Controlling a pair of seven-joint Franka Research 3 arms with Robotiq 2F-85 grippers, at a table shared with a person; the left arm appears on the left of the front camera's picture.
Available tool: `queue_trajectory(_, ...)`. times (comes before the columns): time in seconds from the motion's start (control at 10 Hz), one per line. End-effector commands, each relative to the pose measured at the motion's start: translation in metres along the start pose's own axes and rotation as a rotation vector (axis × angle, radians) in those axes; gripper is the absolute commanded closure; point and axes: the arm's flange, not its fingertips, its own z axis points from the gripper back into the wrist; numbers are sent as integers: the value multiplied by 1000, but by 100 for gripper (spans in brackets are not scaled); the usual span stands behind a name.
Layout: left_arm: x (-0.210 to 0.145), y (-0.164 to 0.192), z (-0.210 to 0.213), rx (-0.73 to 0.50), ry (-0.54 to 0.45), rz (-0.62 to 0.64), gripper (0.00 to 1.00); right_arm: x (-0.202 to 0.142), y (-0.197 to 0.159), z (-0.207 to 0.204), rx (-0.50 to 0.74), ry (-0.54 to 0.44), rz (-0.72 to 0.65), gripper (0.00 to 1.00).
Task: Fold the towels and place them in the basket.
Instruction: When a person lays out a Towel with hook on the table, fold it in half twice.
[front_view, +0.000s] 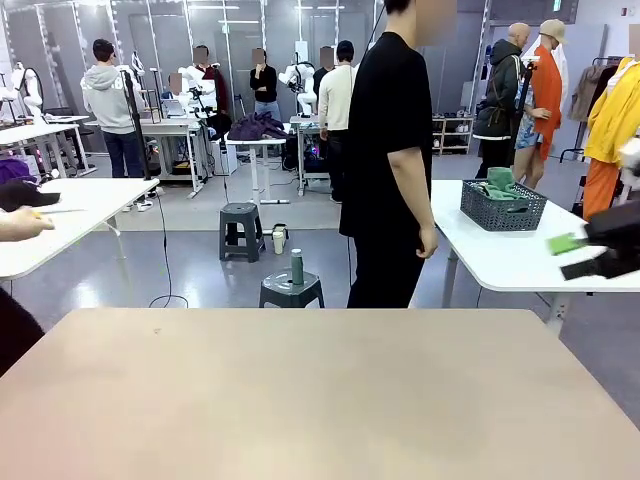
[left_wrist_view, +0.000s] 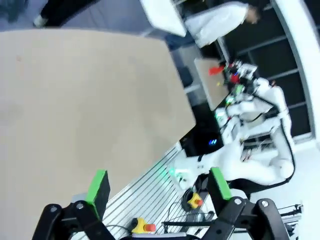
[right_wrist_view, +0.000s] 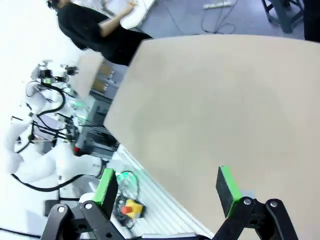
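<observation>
A dark grey mesh basket (front_view: 503, 205) stands on the white side table (front_view: 500, 258) at the right, with green cloth piled in it; I cannot tell if that cloth is the green towel. The cream-white towel is out of view. My left gripper (left_wrist_view: 159, 185) hangs open above the near edge of the tan table (left_wrist_view: 75, 100), with nothing between its green pads. My right gripper (right_wrist_view: 167, 187) is open too, above the same table (right_wrist_view: 225, 100). In the front view it shows as a black shape (front_view: 572, 256) at the right edge, beyond the tan table (front_view: 320, 390).
A person in black (front_view: 390, 160) stands at the table's far edge. Two grey stools (front_view: 292, 290) (front_view: 241, 228) stand on the floor behind. A white table (front_view: 70, 210) is at the left, with a hand (front_view: 25, 222) over it. A purple clothes heap (front_view: 257, 127) lies far back.
</observation>
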Motion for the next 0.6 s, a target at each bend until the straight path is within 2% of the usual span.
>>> queue_trajectory(0.0, -30, 25, 23, -68, -110, -10, 0, -21, -36, 40, 71, -52, -117, 0)
queue_trajectory(0.2, -59, 53, 53, -54, -186, 31, 0, -47, -56, 76, 85, -127, -178, 0)
queue_trajectory(0.5, -73, 73, 70, -37, -288, 93, 0, -55, -60, 82, 84, -133, -165, 0)
